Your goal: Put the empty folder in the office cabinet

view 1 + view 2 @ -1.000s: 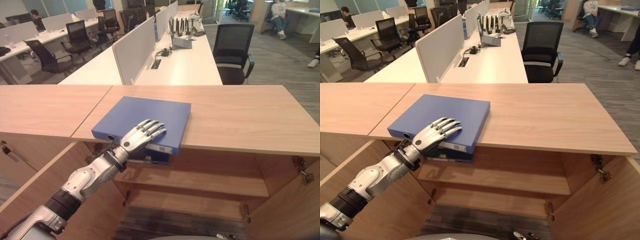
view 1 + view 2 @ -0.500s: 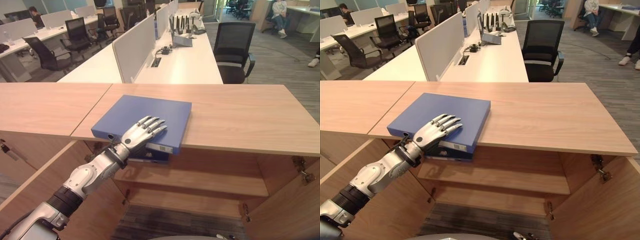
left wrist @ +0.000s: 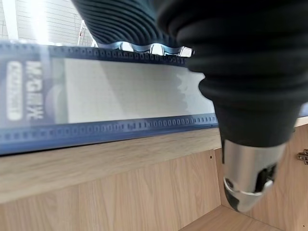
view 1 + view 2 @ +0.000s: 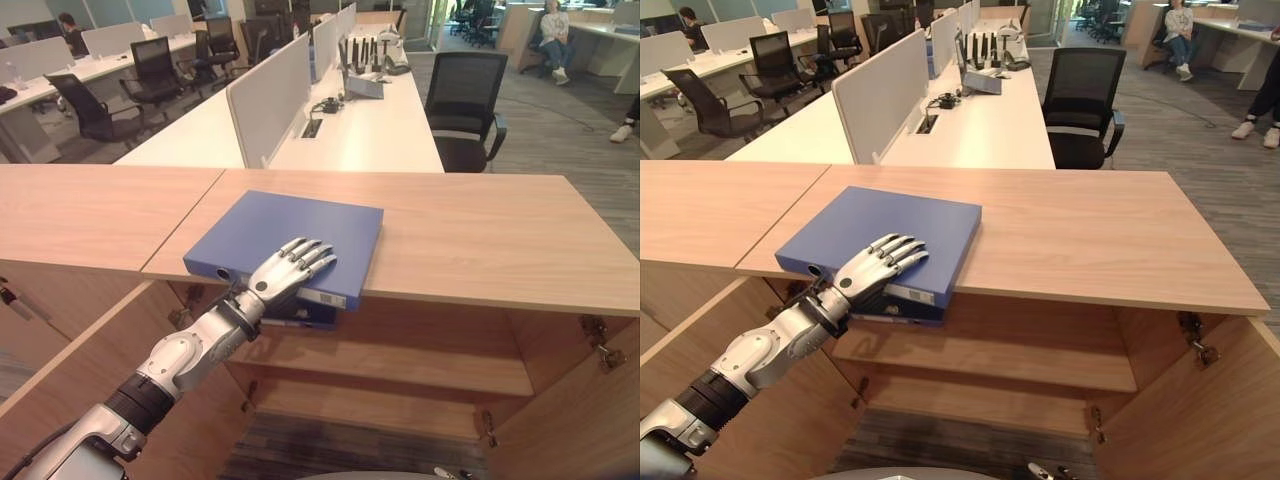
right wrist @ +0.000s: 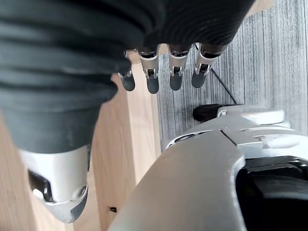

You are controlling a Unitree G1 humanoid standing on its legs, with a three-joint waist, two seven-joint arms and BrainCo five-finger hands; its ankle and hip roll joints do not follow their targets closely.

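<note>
A blue folder (image 4: pixel 290 225) lies flat on the wooden cabinet top (image 4: pixel 480 230), its labelled spine jutting a little over the front edge. My left hand (image 4: pixel 287 270) rests on the folder's near end, open, with straight fingers spread on the cover. In the left wrist view the spine (image 3: pixel 120 96) runs across, and the thumb (image 3: pixel 245 187) hangs below it, clear of the wood. My right hand (image 5: pixel 175 77) hangs open with relaxed fingers over the grey floor.
Below the top the cabinet stands open, with a bare shelf (image 4: pixel 420 365) and doors swung out at the left (image 4: pixel 60 370) and right (image 4: pixel 590 420). Something dark blue (image 4: pixel 300 315) shows just under the folder's edge. Behind are white desks (image 4: pixel 360 130) and a black chair (image 4: pixel 465 100).
My left hand has edged slightly farther onto the folder. The folder stays where it was.
</note>
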